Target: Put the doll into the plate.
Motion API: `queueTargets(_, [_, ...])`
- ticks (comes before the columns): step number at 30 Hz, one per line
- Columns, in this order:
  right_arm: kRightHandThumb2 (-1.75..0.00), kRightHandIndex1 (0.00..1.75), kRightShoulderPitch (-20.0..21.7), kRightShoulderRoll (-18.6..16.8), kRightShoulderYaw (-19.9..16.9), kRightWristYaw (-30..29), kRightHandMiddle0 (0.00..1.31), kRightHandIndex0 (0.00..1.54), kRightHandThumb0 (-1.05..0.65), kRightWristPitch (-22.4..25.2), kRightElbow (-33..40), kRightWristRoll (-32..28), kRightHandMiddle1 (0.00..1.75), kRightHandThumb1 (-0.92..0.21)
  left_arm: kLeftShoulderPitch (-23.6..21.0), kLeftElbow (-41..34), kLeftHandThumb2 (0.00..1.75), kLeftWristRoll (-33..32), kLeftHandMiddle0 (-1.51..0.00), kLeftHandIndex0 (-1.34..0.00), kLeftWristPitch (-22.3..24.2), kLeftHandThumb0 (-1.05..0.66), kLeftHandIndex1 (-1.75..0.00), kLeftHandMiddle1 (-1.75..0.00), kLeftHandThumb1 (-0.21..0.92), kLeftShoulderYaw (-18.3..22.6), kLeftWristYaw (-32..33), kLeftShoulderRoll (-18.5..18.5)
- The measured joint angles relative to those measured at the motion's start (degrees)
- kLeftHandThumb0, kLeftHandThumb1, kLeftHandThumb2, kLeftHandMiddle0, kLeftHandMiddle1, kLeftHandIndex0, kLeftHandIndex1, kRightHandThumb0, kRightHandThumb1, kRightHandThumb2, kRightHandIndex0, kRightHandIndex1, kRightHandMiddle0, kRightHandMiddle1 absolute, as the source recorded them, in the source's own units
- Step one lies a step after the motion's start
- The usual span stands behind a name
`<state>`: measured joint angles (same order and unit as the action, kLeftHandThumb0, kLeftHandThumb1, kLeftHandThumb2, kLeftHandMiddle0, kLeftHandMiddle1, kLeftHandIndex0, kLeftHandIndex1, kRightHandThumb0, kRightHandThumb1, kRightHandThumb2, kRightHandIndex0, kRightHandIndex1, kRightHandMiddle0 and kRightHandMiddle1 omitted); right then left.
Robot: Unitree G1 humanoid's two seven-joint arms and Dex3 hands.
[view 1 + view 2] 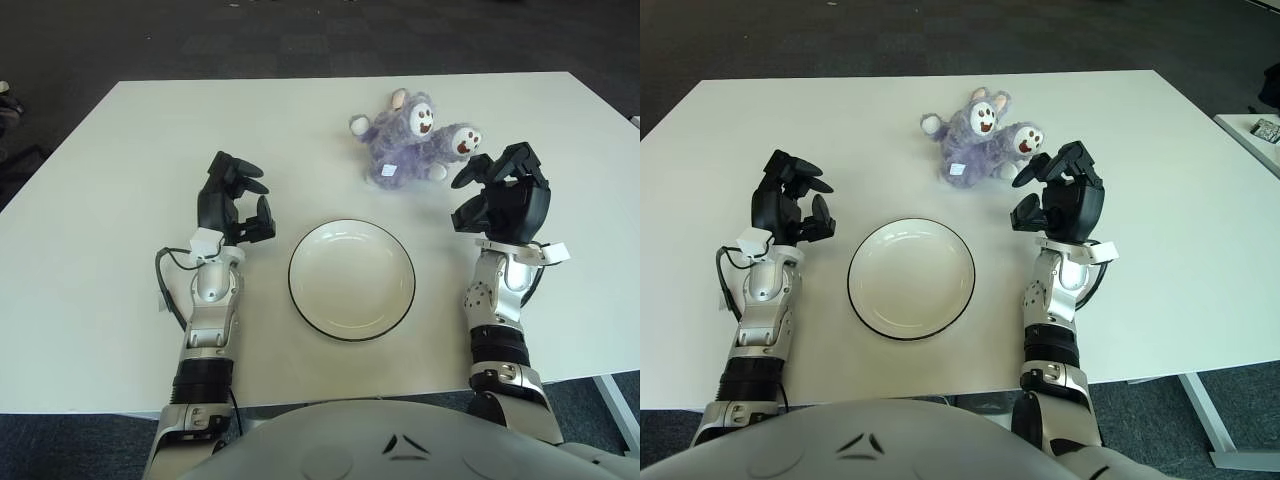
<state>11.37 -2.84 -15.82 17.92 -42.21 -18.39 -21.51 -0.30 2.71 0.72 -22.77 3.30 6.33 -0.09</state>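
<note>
Two risks yet: doll (415, 140) lying on bench (120, 160) beyond empty plate (351, 280), right hand (500, 195) just beside it with fingers apart and holding nothing, left hand (232, 200) likewise idle left of plate; likely snagging or dropping soft plush short.

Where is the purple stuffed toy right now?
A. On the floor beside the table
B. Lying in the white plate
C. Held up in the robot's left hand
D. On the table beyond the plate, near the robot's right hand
D. The doll lies on the table past the empty plate, close to the open right hand; the left hand holds nothing.
</note>
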Motion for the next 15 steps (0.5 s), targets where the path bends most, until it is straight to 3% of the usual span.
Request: queueTargets(15, [-1.55,1.33,-1.1,-0.1,0.3,-4.7,0.69,0.98,0.00,-0.1,2.4,3.6,1.75,0.01,-0.1,0.0,1.37,-0.2,-0.53,-0.51,0.2,-0.01,-1.75,-1.75,0.28,0.5,0.0,-0.2])
